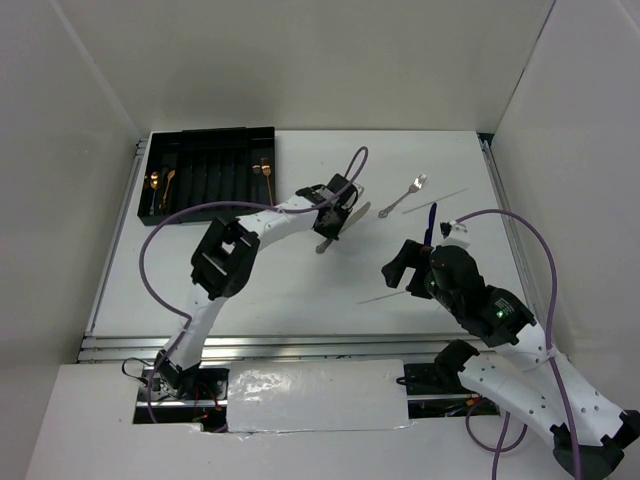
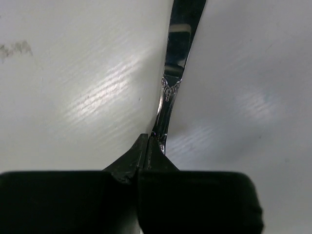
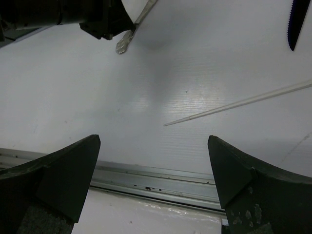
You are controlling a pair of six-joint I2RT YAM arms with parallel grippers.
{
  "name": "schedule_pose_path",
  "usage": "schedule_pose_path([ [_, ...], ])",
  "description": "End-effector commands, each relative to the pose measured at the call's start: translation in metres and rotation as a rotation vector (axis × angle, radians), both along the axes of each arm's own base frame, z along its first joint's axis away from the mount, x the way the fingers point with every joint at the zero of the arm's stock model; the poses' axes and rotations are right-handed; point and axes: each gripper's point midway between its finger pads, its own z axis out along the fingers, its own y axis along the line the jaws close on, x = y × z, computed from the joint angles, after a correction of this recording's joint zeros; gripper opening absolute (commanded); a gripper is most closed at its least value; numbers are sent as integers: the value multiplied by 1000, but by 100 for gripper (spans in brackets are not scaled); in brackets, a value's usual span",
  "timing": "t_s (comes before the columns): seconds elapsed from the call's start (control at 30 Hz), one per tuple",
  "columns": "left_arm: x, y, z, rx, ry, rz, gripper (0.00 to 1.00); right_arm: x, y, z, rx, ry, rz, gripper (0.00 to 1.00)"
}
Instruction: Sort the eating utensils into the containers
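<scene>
The silver utensil [image 2: 169,92] is pinched in the left claw [image 2: 148,144], whose fingertips are shut tight on the slim neck just below the stamped ornament. It sits near the middle of the bench [image 1: 250,290], well apart from the black tray [image 1: 205,132] at the far left corner. Its long axis runs on a diagonal in the top view, with the broad, blade-like end pointing far and right and the narrow end sticking out near and left of the claw. Whether it is a knife or something else I cannot say for sure. The right wrist view shows a soft shadow beside it, so it looks to be just off the surface, though that is a guess. The hold is only a thin tip pinch, so the carry to the tray calls for a slow swing so the piece does not pivot. The wrist must also turn so the axis lines up with the slots, which run near to far, before lowering into one. Gold pieces [image 1: 160,188] already lie in the left-hand slots. The right claw [image 3: 153,146] hangs wide open and empty over the bench, near a pale stick [image 3: 239,105] and a dark serrated knife [image 3: 296,22]. A fork [image 1: 405,195] lies farther off.
</scene>
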Motion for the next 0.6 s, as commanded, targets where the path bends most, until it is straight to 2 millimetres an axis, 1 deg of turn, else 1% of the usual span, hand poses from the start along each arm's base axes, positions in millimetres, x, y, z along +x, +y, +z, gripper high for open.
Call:
schedule_pose_path([
  [0.0,-54,40,-38,89,188,49,0,5,5,12,24,-41,1,100],
  [0.03,-56,40,-28,69,175,61,0,5,6,12,27,-44,6,100],
  [0.07,-59,42,-28,68,169,66,0,5,6,12,28,-42,8,100],
  [0.1,-67,47,-31,79,178,74,0,5,7,12,29,-43,9,100],
  [0.13,-66,47,-19,69,152,77,0,5,7,12,28,-42,11,100],
  [0.17,-67,49,-16,73,146,79,0,5,7,12,29,-43,11,100],
  [0.2,-67,49,-8,67,135,77,0,5,7,12,28,-42,13,100],
  [0.33,-63,52,11,95,118,75,0,4,7,14,29,-47,10,100],
  [0.4,-55,48,28,70,79,79,1,5,6,14,29,-49,9,100],
  [0.43,-52,46,33,58,68,82,6,5,7,14,25,-47,11,100],
  [0.47,-47,41,43,36,44,81,11,5,7,14,27,-47,11,100],
  [0.5,-43,37,46,25,34,82,17,5,8,16,27,-49,13,100],
  [0.53,-40,35,48,22,28,83,27,5,8,16,28,-50,15,100],
  [0.57,-34,28,55,4,12,78,32,5,8,16,26,-49,16,100],
])
